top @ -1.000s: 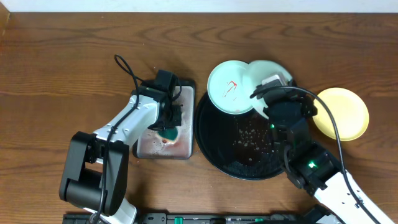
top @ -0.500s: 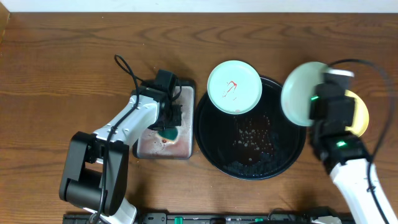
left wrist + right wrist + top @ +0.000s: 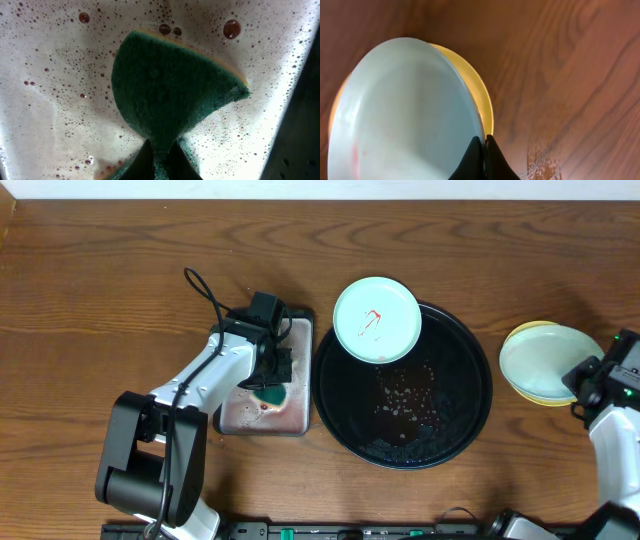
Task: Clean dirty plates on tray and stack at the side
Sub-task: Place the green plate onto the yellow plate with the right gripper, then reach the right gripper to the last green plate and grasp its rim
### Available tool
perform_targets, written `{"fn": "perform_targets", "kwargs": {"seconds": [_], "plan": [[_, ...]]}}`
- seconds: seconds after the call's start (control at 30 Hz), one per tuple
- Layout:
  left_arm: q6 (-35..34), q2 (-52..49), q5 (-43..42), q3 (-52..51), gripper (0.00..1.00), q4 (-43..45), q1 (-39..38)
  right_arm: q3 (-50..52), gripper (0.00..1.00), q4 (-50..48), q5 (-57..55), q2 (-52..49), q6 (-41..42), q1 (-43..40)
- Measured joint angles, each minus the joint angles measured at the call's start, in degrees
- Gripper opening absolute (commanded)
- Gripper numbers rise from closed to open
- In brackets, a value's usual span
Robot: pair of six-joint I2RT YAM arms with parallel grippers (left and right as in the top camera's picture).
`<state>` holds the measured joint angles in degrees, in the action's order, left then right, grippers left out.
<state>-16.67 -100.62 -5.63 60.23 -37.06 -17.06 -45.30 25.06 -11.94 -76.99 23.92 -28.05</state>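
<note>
**A:** Listing the right side: right tool (image 3: 483, 142), jaws pinched on the rim of a pale mint-white round plate (image 3: 400, 110). It is held tilted above a pale yellow round plate (image 3: 470, 75) on the brown wooden worktop (image 3: 560, 75), beside the large round glossy black tray (image 3: 460, 410).

**B:** Left side?

**A:** Left tool (image 3: 160, 152), clamped on a green sponge (image 3: 165, 90) over the small rectangular black-rimmed tray (image 3: 240, 412). Outstanding: one red-smeared mint-white round plate (image 3: 376, 319) on the black tray's far-left rim. It sits to the left tool's right, nearer that arm. Round, no long axis.
</note>
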Motion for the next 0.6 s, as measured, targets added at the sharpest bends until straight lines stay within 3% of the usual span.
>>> {"fn": "perform_targets", "kwargs": {"seconds": [0.1, 0.2, 0.33, 0.47, 0.6], "plan": [[0.0, 0.0, 0.0, 0.0, 0.08, 0.02, 0.0, 0.0, 0.32, -0.72, 1.62, -1.16, 0.39, -1.16], [0.0, 0.0, 0.0, 0.0, 0.08, 0.0, 0.0, 0.0, 0.42, -2.75, 3.26, -1.27, 1.03, -1.46], [0.0, 0.0, 0.0, 0.0, 0.08, 0.02, 0.0, -0.04, 0.38, -8.83, 12.74, -1.27, -1.09, -1.49], [0.0, 0.0, 0.0, 0.0, 0.08, 0.02, 0.0, -0.13, 0.41, -15.91, 30.56, -1.27, -5.16, -0.7], [0.0, 0.0, 0.0, 0.0, 0.08, 0.0, 0.0, -2.03, 0.39, -12.24, 40.81, -1.27, -10.12, 4.83]]}}
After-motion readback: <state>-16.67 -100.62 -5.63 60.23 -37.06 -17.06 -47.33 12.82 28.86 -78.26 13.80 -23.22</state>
